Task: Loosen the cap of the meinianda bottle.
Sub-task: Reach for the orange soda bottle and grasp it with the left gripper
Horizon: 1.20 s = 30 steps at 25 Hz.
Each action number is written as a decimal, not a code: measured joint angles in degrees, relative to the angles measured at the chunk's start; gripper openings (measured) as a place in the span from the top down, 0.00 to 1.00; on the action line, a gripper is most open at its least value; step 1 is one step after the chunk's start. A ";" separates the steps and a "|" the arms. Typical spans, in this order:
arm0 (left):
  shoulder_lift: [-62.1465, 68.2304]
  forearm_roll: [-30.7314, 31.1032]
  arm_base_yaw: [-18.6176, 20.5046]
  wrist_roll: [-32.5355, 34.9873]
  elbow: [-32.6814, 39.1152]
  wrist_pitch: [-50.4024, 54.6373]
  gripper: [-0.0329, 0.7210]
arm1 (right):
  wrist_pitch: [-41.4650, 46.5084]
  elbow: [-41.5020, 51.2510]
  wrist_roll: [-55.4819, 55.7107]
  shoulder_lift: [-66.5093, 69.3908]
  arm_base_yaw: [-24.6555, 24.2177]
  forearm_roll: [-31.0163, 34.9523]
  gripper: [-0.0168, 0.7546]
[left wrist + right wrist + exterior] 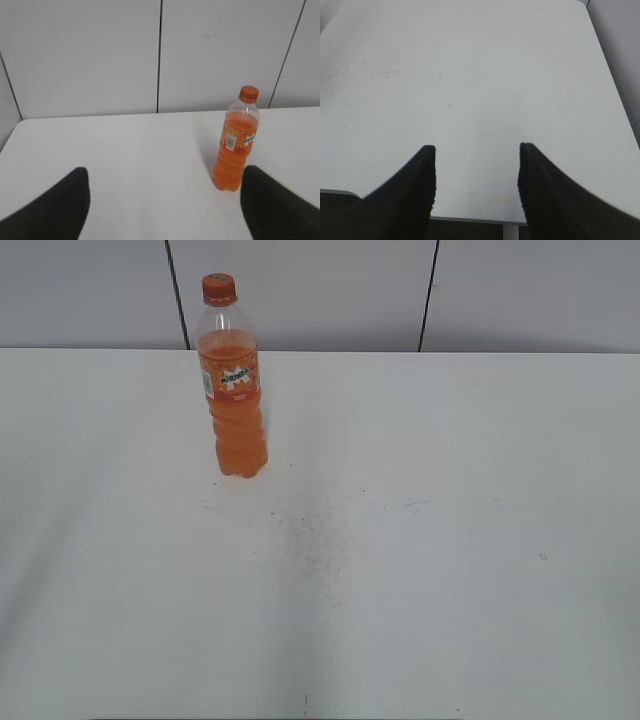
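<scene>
orange-capped meinianda bottle [233,390] upright, apparently untouched

On my wrist feeds, the left gripper [162,187] and the right gripper [476,160] each showed two black, tapering fingers [535,190] with a finely ribbed, matte surface.

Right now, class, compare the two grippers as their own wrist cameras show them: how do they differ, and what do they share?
The left gripper stands wider open than the right gripper. The left gripper has the meinianda bottle, with the cap on, upright ahead near its right finger; the right gripper faces only bare table. Both are open, hold nothing, and have dark fingers.
</scene>
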 joint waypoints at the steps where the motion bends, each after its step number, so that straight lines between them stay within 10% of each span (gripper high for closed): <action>1: 2.84 -0.60 0.00 1.35 -0.11 -2.74 0.21 | 0.00 0.00 0.00 0.00 0.00 0.00 0.46; 18: 45.10 -2.90 -0.11 4.91 7.71 -57.13 0.21 | 0.00 0.00 0.00 0.00 0.00 0.00 0.46; 24: 60.46 24.64 2.02 -17.75 9.66 -75.52 0.21 | 0.00 0.00 0.00 0.00 0.00 0.00 0.46; 30: 74.24 42.37 8.08 -21.64 9.58 -94.99 0.21 | 0.00 0.00 0.00 0.00 0.00 0.00 0.46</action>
